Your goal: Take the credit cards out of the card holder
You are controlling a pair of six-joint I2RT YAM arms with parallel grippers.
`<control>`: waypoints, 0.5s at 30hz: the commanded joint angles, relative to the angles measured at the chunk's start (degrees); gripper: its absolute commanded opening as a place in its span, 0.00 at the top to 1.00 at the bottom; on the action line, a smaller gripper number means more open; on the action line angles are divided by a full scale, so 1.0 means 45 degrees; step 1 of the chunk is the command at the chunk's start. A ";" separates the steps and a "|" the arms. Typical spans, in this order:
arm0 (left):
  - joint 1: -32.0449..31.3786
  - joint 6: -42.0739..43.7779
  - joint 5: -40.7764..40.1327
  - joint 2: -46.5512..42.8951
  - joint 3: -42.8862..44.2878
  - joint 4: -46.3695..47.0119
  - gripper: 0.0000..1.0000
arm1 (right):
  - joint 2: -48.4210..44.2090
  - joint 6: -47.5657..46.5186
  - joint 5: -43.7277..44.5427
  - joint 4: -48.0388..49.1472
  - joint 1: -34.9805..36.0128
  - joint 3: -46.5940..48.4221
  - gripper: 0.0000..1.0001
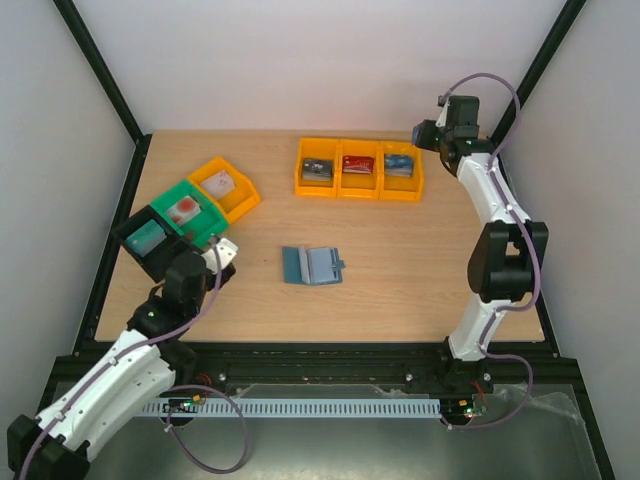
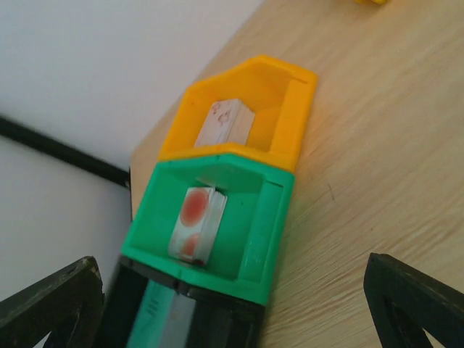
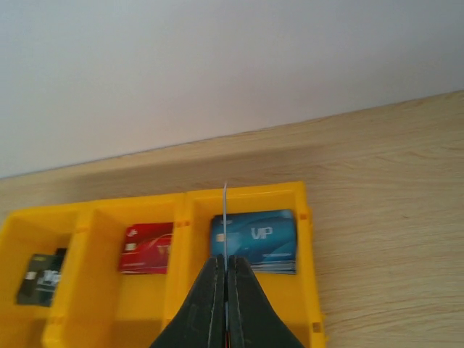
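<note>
Bare table around card holder; orange bins beyond.

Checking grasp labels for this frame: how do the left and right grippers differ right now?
The left gripper is wide open and empty; the right gripper is shut on a thin card seen edge-on. The left gripper points at the green bin and black bin; the right gripper points at the blue card in the orange tray's end compartment. Both face bins holding cards.
</note>
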 commanded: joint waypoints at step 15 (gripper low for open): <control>0.4331 -0.8529 0.2994 -0.1720 0.0656 -0.0027 0.01 | 0.4286 -0.0464 -0.1506 -0.2010 -0.0034 0.3175 0.98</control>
